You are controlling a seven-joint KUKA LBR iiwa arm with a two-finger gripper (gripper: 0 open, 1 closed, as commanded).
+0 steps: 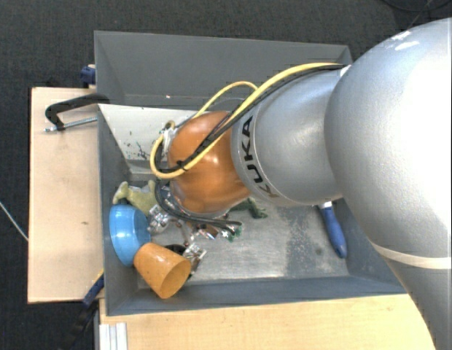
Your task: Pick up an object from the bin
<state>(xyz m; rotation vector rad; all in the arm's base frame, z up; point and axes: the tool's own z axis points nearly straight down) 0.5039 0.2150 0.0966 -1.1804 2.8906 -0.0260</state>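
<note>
Fingers (194,253) look spread to me: one metal tip sits beside the blue bowl (126,232), the other touches the orange cup (162,270), with nothing pinched between them. In the camera view the gripper (176,237) hangs at about 7 o'clock in the bin (211,53). The orange cup lies on its side there, long axis roughly 10 to 4 o'clock, wide mouth toward 4. I count one orange cup, one blue bowl, one pale green lump (135,193) and one blue pen-like stick (333,232) at 4 o'clock. The arm (299,144) reads "KUKA".
</note>
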